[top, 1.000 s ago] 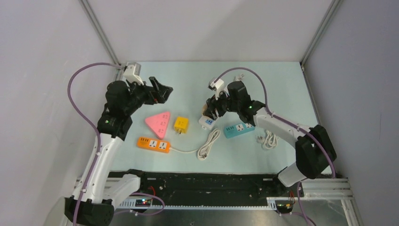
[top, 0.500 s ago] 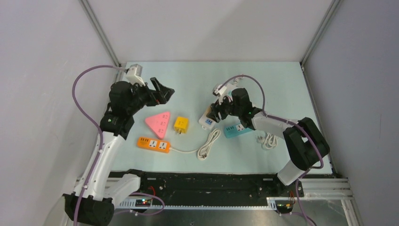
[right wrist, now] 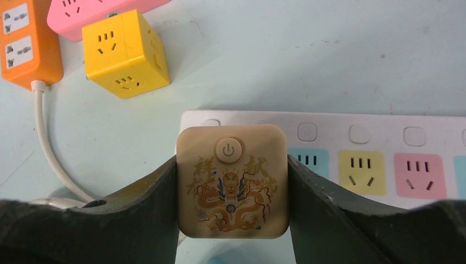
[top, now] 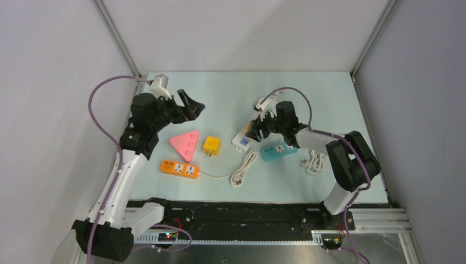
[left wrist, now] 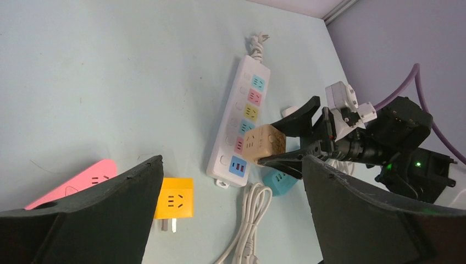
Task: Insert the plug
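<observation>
The left gripper (top: 190, 106) is raised above the table, jaws spread wide, holding nothing. A pink triangular socket (top: 186, 144) and a yellow cube adapter (top: 211, 146) lie side by side on the table. The tan plug (right wrist: 232, 180) sits over the white power strip (left wrist: 240, 132) at its end sockets; seating cannot be confirmed. The right gripper (top: 257, 125) is clamped on the plug's two sides.

This is a robotics lab test cell: plain grey wall panels (top: 242, 33) in aluminium frame posts (top: 116, 38) enclose a pale table (top: 329, 99) with two rail-mounted robot arms (top: 125, 170), loose purple cables (top: 92, 99) and sample sockets such as a white power strip (left wrist: 245, 113).
</observation>
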`<state>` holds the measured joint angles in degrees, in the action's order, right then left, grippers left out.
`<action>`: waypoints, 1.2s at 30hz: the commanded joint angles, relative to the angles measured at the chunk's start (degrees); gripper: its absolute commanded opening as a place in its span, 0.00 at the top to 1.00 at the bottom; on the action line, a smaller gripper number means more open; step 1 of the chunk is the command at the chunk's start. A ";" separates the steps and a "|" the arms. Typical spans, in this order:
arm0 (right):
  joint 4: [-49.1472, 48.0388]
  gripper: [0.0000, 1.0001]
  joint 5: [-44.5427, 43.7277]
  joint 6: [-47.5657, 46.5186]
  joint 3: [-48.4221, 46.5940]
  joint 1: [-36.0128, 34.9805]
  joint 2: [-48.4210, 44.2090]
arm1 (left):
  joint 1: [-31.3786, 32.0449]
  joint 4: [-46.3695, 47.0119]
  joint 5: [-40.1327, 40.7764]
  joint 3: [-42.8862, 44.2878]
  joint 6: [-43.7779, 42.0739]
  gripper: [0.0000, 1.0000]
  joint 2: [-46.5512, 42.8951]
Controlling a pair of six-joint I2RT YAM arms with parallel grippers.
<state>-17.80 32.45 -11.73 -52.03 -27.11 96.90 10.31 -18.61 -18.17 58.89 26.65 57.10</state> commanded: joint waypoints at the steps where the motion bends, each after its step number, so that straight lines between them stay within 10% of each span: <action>1: -1.23 1.00 2.88 -2.47 -3.71 0.22 1.27 | -0.23 1.08 -0.01 0.69 0.87 0.00 0.35; 36: 8.87 1.00 -5.07 -2.20 -7.65 -2.46 5.29 | -0.26 1.12 -1.46 0.63 1.40 0.00 0.20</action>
<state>-11.11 29.52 -14.37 -57.87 -28.29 100.95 10.31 -18.61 -18.68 58.89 27.55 57.67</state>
